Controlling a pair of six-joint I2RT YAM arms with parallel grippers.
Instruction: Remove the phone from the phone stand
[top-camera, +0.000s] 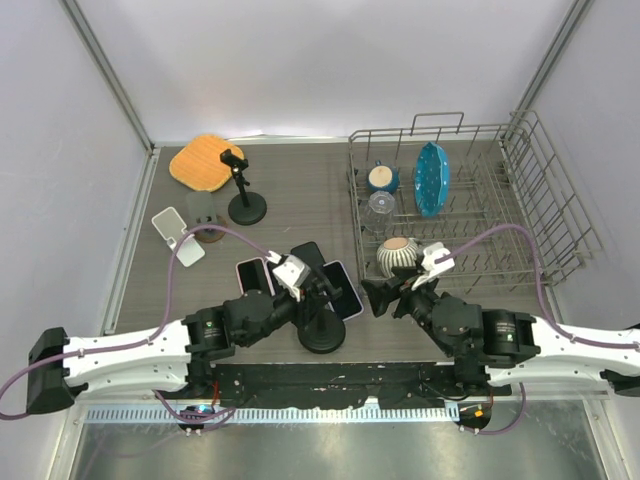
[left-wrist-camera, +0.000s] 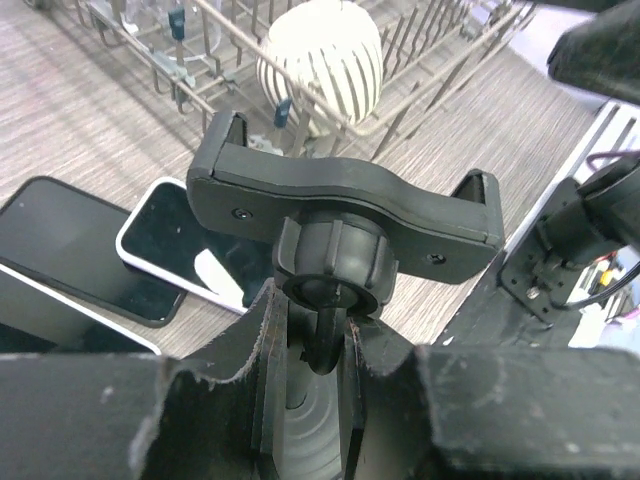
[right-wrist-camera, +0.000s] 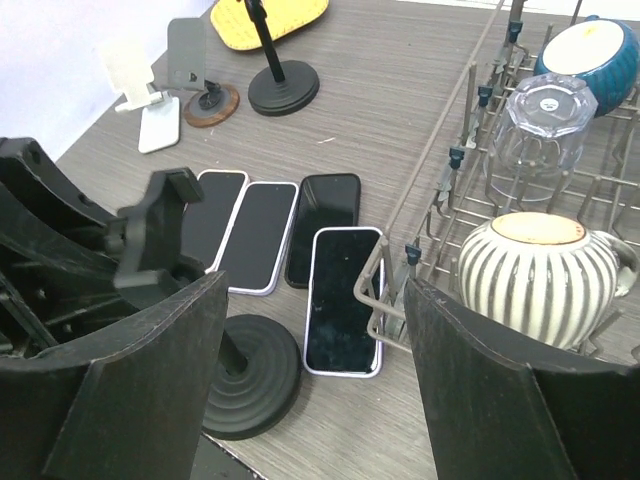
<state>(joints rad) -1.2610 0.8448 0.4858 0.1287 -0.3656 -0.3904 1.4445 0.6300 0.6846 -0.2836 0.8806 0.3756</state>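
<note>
The black phone stand (top-camera: 322, 332) stands near the front middle, and its clamp head (left-wrist-camera: 340, 200) holds nothing. My left gripper (top-camera: 308, 298) is shut on the stand's thin neck (left-wrist-camera: 325, 345) just under the ball joint. A phone (right-wrist-camera: 343, 300) with a pale rim lies flat, screen up, on the table between the stand's round base (right-wrist-camera: 250, 375) and the rack; the same phone (top-camera: 344, 289) shows from above. My right gripper (right-wrist-camera: 312, 340) hovers open above it with nothing between its fingers, and from above the right gripper (top-camera: 378, 297) sits just right of the phone.
Three more phones (right-wrist-camera: 262, 235) lie side by side left of it. A wire dish rack (top-camera: 520, 215) on the right holds a striped bowl (right-wrist-camera: 535, 275), a glass (right-wrist-camera: 540, 120) and blue dishes. Other stands (top-camera: 246, 205) and a yellow cloth (top-camera: 205, 162) sit back left.
</note>
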